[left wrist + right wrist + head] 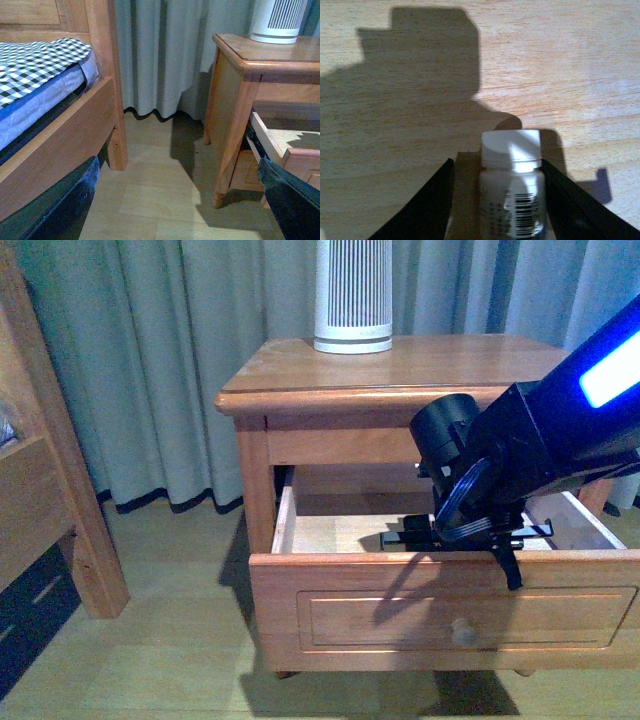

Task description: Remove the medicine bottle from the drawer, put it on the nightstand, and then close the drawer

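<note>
In the right wrist view the medicine bottle [512,195], white with a white cap and a barcode label, lies on the pale wooden floor [420,75] of the drawer. My right gripper [496,167] is open, with one finger [427,210] on each side of the bottle. There is a small gap on one side, and the other finger is close against it. In the front view the right gripper [470,540] reaches down into the pulled-out upper drawer [400,585] of the nightstand [430,365], and the bottle is hidden there. My left gripper [178,165] is open and empty, high over the floor.
A tall white ribbed cylinder [352,290] stands at the back of the nightstand top. A wooden bed frame [60,490] with a checked mattress [35,60] stands to the left. Grey curtains [150,340] hang behind. The drawer's side [280,145] shows in the left wrist view.
</note>
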Controlling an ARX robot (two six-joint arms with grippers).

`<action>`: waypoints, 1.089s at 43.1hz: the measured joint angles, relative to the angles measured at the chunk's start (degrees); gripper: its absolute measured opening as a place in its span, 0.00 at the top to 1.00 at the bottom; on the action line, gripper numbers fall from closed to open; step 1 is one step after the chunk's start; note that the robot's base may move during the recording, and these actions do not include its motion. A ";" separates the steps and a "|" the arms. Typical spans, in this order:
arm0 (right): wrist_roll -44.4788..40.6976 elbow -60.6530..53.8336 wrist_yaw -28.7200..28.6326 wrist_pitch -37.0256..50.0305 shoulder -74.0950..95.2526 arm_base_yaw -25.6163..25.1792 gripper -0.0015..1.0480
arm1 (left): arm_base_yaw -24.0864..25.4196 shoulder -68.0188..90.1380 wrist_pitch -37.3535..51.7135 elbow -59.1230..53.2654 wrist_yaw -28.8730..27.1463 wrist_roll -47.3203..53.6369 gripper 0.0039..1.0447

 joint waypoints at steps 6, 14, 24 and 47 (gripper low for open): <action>-3.06 -2.54 3.48 3.34 -0.98 0.00 0.68 | 0.00 0.00 0.00 0.00 0.00 0.00 0.06; -7.13 -7.48 5.95 7.74 -5.29 0.24 0.71 | 0.00 0.00 0.00 0.00 0.00 0.00 0.06; -8.48 -17.18 6.88 11.47 -20.35 1.90 0.71 | 0.00 0.00 0.00 0.00 0.00 0.00 0.06; -13.60 -14.08 3.04 11.56 -37.51 -5.53 0.71 | 0.00 0.00 0.00 0.00 0.00 0.00 0.06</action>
